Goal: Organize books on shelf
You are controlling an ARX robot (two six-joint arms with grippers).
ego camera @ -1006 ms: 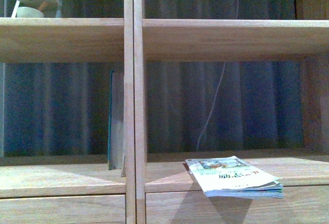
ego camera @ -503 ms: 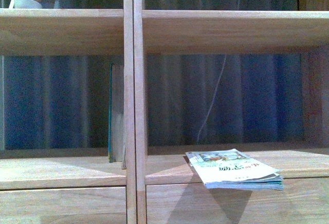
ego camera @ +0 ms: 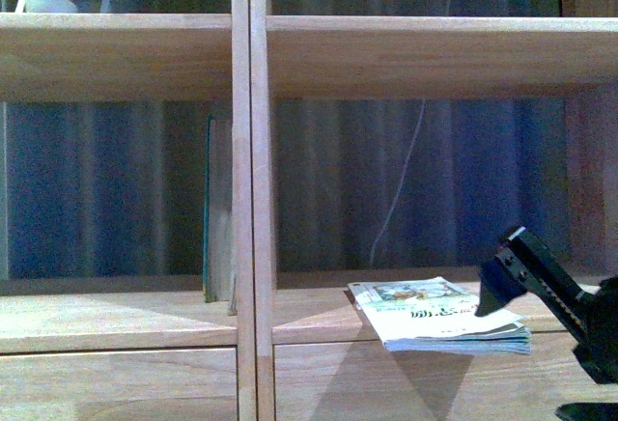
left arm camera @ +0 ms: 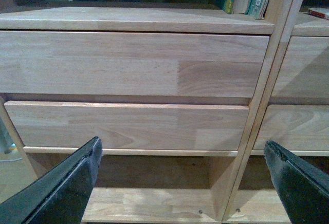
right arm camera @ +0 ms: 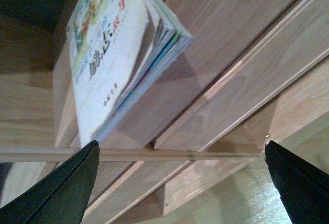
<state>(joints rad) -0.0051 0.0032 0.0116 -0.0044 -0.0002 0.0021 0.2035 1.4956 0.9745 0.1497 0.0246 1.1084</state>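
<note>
We are holding our right gripper (right arm camera: 181, 144) spread wide and empty near the pale thin paperback with red characters (ego camera: 439, 317), which is lying flat in the right column of the light natural-wood bookcase (ego camera: 435, 49), its near corner overhanging the ledge. Our left gripper (left arm camera: 180, 144) is gaping too, facing the wooden drawer fronts (left arm camera: 133, 64). We are judging the book light and floppy, so we are favouring a pinch across its whole thickness at that overhanging corner.
</note>
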